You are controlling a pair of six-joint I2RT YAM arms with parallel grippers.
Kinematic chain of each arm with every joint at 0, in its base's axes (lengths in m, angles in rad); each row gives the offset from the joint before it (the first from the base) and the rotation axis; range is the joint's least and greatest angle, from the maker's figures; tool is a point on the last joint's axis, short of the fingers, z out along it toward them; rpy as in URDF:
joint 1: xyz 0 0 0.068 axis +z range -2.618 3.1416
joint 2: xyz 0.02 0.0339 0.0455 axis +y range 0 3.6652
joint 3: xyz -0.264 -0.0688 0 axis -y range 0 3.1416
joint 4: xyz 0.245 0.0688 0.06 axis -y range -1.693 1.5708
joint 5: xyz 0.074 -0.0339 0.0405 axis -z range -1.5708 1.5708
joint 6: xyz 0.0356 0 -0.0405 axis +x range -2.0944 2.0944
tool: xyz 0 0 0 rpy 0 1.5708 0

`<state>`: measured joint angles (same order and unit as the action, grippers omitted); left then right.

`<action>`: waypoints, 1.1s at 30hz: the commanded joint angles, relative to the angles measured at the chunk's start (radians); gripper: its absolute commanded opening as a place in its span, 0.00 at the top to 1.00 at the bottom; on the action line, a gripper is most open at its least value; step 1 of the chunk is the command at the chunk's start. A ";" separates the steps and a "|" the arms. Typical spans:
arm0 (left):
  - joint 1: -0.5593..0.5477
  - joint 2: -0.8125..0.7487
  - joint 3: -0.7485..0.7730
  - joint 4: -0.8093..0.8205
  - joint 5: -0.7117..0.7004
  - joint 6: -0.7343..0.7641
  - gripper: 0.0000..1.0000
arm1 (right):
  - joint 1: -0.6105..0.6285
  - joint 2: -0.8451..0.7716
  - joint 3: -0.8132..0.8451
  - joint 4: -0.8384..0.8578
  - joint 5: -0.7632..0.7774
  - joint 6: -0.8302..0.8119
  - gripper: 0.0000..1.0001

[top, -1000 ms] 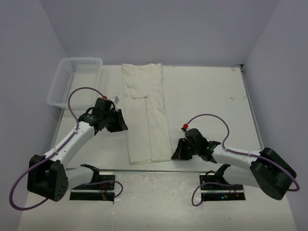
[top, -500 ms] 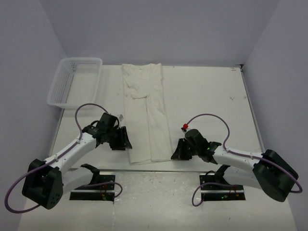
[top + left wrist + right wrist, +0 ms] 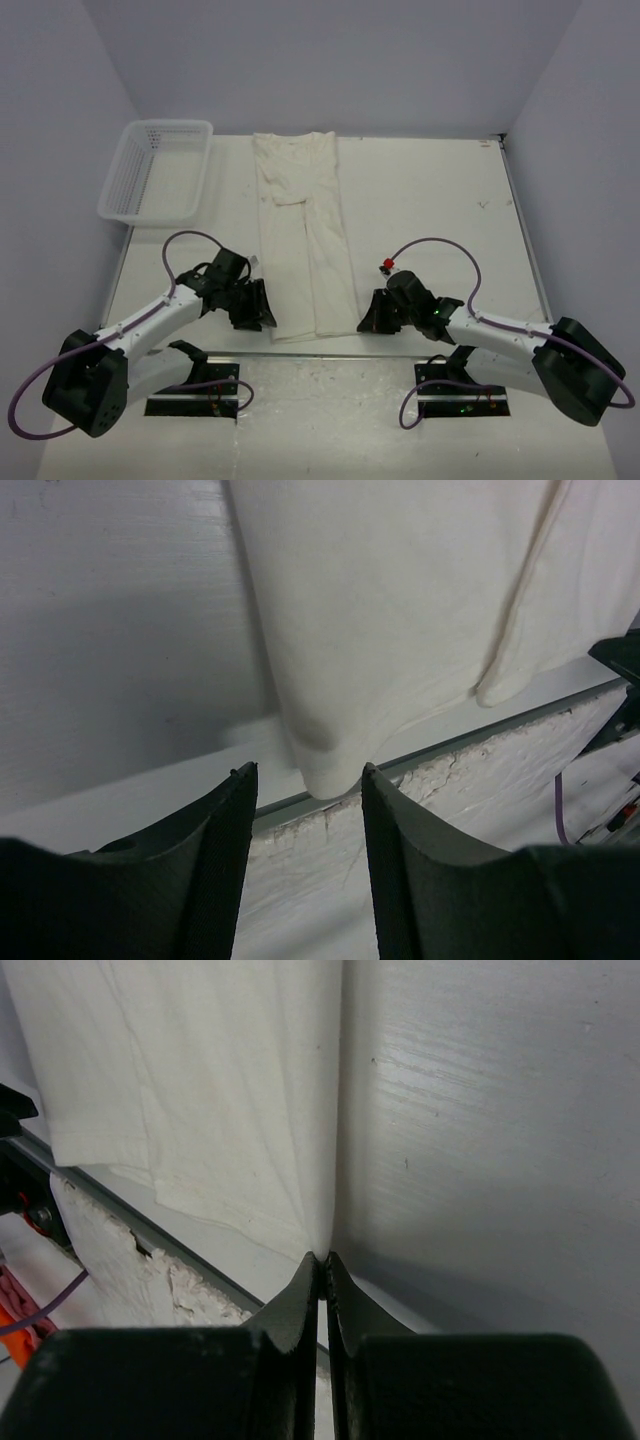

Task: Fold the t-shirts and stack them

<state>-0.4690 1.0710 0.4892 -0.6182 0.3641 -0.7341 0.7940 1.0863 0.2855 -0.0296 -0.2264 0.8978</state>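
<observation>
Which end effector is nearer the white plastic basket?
Left. The left end effector sits at the near left corner of the t-shirt, on the same side as the basket; the right end effector pinches its near right corner, farther away.

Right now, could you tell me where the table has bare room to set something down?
Widest: the right half of the table, between shirt and right edge, beyond the right end effector. A narrower strip lies between basket and shirt. Crowded: the near edge, where the left end effector too sits at a shirt corner.
</observation>
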 commanded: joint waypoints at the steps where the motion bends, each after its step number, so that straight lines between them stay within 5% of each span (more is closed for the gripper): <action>1: -0.020 0.010 -0.018 0.021 0.027 -0.037 0.53 | 0.011 -0.012 -0.003 -0.001 0.021 0.015 1.00; 16: -0.140 0.107 -0.037 0.106 0.038 -0.103 0.54 | 0.030 0.029 0.004 0.022 0.022 0.023 1.00; 24: -0.145 0.109 -0.058 0.121 0.027 -0.103 0.74 | 0.036 0.021 0.006 0.022 0.029 0.023 1.00; 29: -0.145 0.098 -0.074 0.135 0.032 -0.110 0.75 | 0.043 0.034 0.009 0.022 0.024 0.023 1.00; 30: -0.145 0.093 -0.080 0.133 0.029 -0.105 0.80 | 0.045 0.034 0.009 0.023 0.025 0.023 1.00; 31: -0.145 0.089 -0.081 0.132 0.027 -0.106 1.00 | 0.045 0.035 0.011 0.023 0.025 0.023 1.00; 33: -0.145 0.077 -0.096 0.130 0.044 -0.119 1.00 | 0.047 0.034 0.009 0.020 0.027 0.023 1.00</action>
<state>-0.6094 1.1713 0.4171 -0.5007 0.3920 -0.8307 0.8318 1.1126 0.2855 -0.0216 -0.2192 0.9089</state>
